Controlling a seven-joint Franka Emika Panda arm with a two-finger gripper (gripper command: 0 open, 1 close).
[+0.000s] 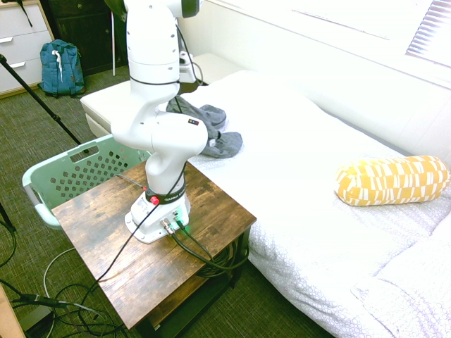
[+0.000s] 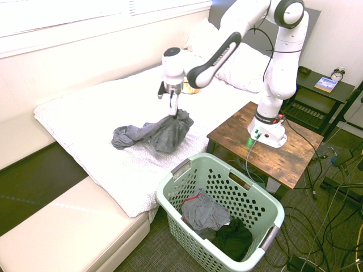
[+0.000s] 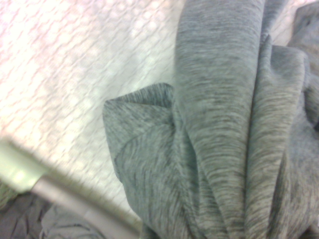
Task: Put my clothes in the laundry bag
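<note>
The fingers [image 2: 172, 109] pinch the clothes [image 2: 161, 133] above the bed [image 2: 85, 122]. Next, carry them over the laundry basket [image 2: 266, 198] and let go.

I see the bed [image 2: 102, 141] carrying the clothes [image 2: 153, 135] near its edge, with the laundry basket [image 2: 221, 212] on the floor at five o'clock.

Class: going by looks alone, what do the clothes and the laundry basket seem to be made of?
Clothes: soft heathered grey knit, probably jersey; they drape and fold limply.
Laundry basket: mint-green moulded plastic, smooth and slightly glossy, with rigid perforated walls.
</note>
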